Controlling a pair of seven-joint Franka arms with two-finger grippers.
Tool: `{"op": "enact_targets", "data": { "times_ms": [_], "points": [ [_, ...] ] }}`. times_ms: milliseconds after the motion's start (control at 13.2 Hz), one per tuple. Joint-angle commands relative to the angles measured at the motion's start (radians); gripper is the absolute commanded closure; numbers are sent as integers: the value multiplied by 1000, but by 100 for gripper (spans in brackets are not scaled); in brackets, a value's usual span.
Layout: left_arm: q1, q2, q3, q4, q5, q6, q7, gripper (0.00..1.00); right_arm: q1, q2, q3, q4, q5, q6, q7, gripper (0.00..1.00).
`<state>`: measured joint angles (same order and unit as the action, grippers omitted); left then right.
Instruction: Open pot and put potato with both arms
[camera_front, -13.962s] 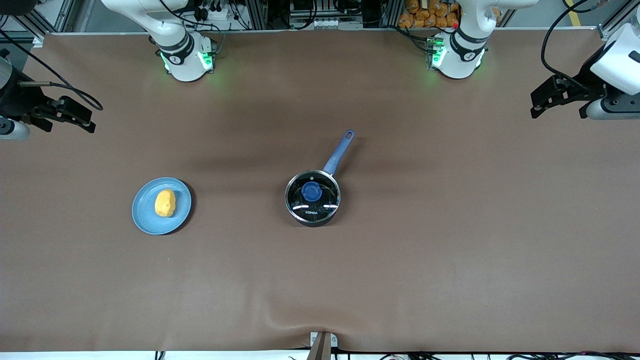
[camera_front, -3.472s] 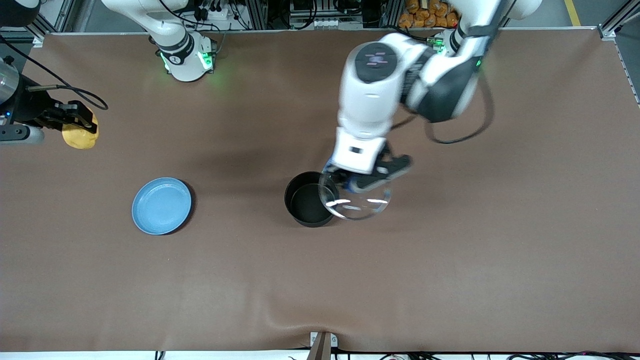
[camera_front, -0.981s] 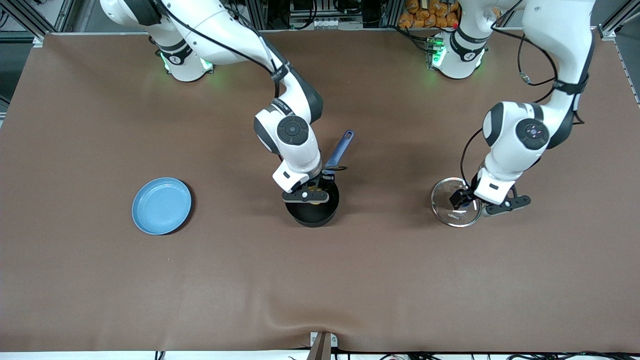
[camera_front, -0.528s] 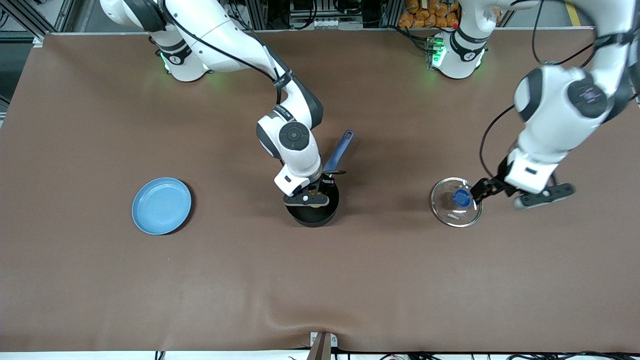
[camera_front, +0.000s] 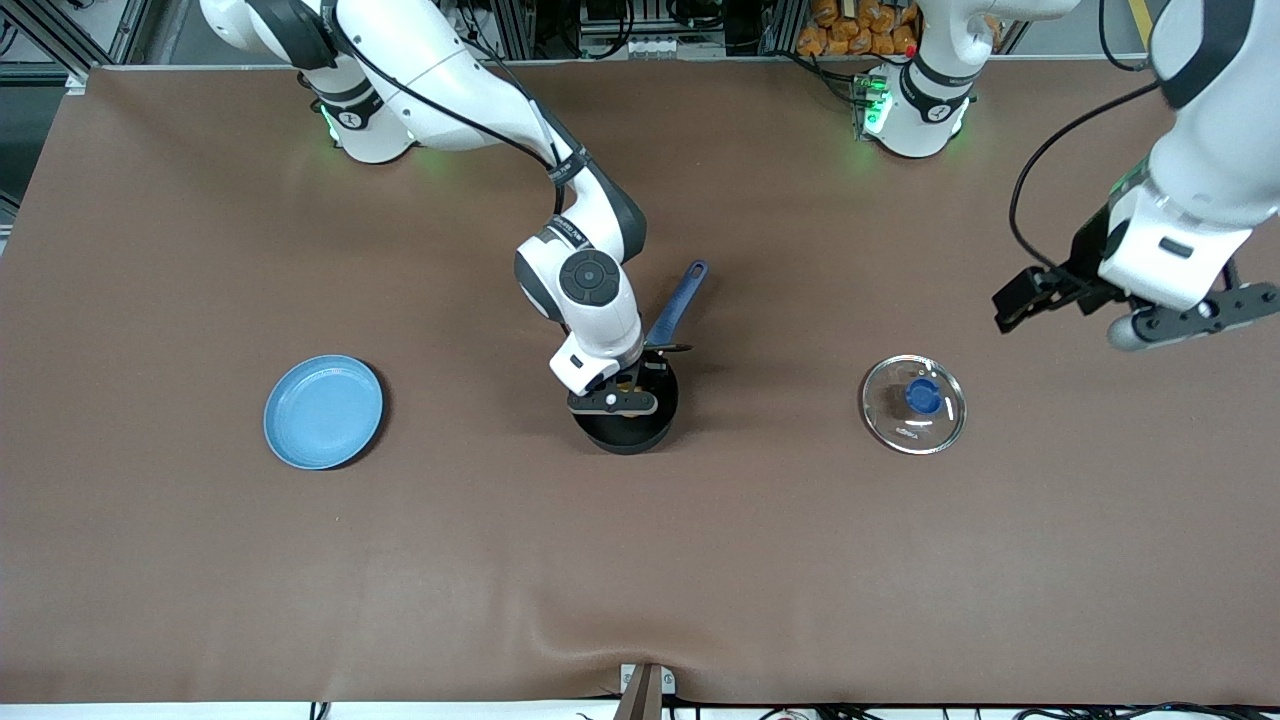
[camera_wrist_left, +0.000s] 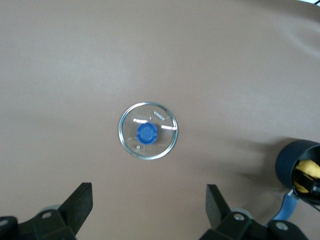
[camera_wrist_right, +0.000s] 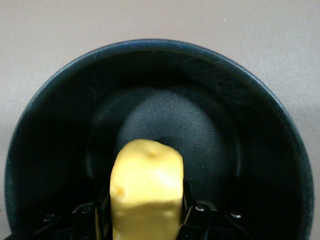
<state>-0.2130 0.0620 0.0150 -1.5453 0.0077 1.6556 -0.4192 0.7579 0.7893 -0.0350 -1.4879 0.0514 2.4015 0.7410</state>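
The black pot (camera_front: 625, 425) with its blue handle (camera_front: 678, 303) stands open at mid-table. My right gripper (camera_front: 628, 385) is down in its mouth, opening to let go of the yellow potato (camera_wrist_right: 146, 192), which shows against the pot's black inside (camera_wrist_right: 165, 120). The glass lid (camera_front: 913, 404) with its blue knob (camera_front: 922, 397) lies flat on the table toward the left arm's end; it also shows in the left wrist view (camera_wrist_left: 148, 130). My left gripper (camera_front: 1065, 300) is open and empty, raised above the table beside the lid. The pot's edge with the potato shows in the left wrist view (camera_wrist_left: 292, 160).
An empty blue plate (camera_front: 323, 411) lies toward the right arm's end of the table. The brown table mat (camera_front: 640, 560) has a small wrinkle at its near edge.
My left gripper has let go of the lid's knob, opened, and risen away toward the left arm's end. The lid stays flat on the table. My right gripper is letting go of the potato in the pot's mouth.
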Motion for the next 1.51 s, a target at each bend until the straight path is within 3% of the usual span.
{"op": "enact_targets", "data": {
  "times_ms": [0,302,906,1434],
  "points": [
    [7,-34,-1,43,-2,-111,80,0,8,8,-10,28,-16,-4,20,32],
    [40,-79,7,31,-3,-146,186,0,-6,-37,-11,26,-2,-42,18,30],
    [83,-83,2,25,-3,-148,266,0,-141,-405,-11,32,1,-577,-2,30],
    [84,-96,-43,16,-12,-149,302,0,-328,-689,-13,31,-10,-985,-362,25]
  ]
}}
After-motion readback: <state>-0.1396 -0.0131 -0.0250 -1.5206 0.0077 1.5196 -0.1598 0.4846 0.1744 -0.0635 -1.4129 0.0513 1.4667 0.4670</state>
